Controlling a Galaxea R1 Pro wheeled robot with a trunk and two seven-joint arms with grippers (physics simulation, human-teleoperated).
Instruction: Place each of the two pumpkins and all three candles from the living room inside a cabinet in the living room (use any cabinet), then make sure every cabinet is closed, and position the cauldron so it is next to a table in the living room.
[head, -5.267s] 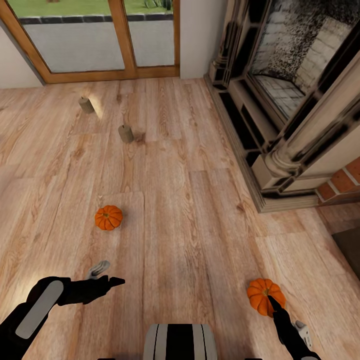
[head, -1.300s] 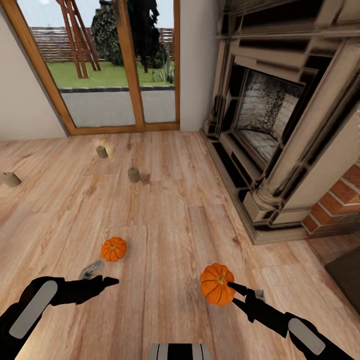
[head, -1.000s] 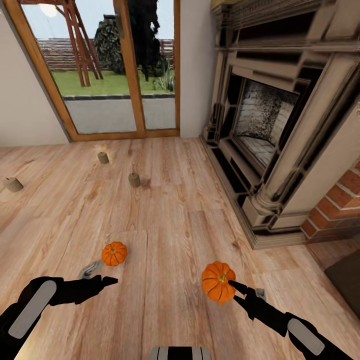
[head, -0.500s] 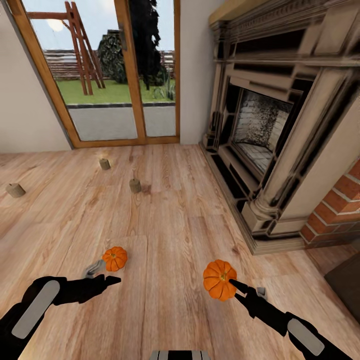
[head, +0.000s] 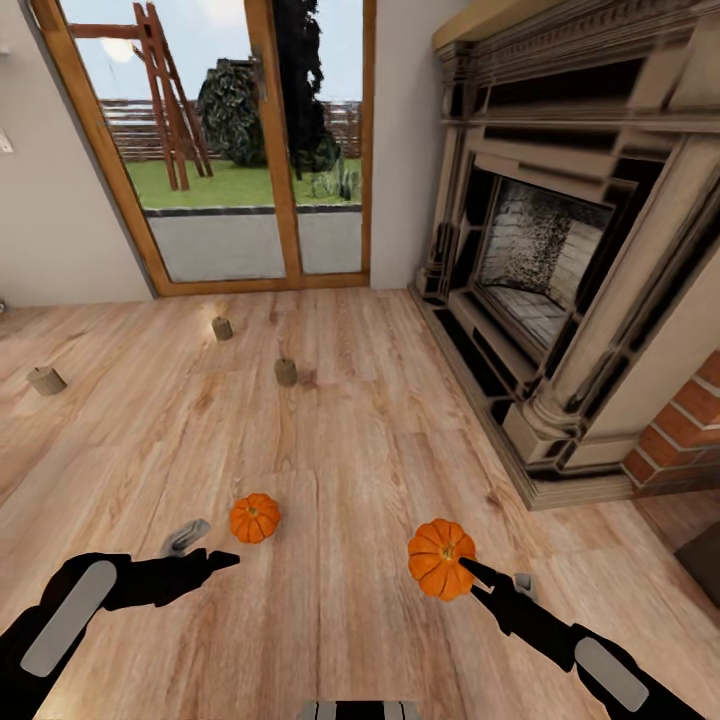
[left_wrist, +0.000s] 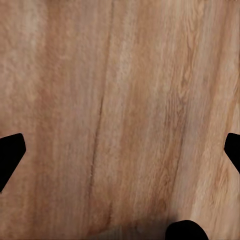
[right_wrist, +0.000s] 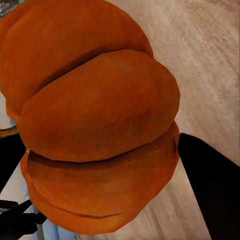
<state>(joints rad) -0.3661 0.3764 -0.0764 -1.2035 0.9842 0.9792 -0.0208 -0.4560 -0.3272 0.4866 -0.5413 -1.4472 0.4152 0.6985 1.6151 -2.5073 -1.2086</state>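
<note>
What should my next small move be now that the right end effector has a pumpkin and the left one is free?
Probably ease the left end effector forward to the second pumpkin, which lies on the floor just ahead of it. The left wrist view shows its fingers apart over bare boards, and the right end effector already holds a pumpkin. No cabinet is in sight yet.

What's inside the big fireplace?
Inside the fireplace you can see a sooty, speckled brick back wall and a pale brick floor. No fire or logs show. Its far right side is hidden by the frame.
</note>
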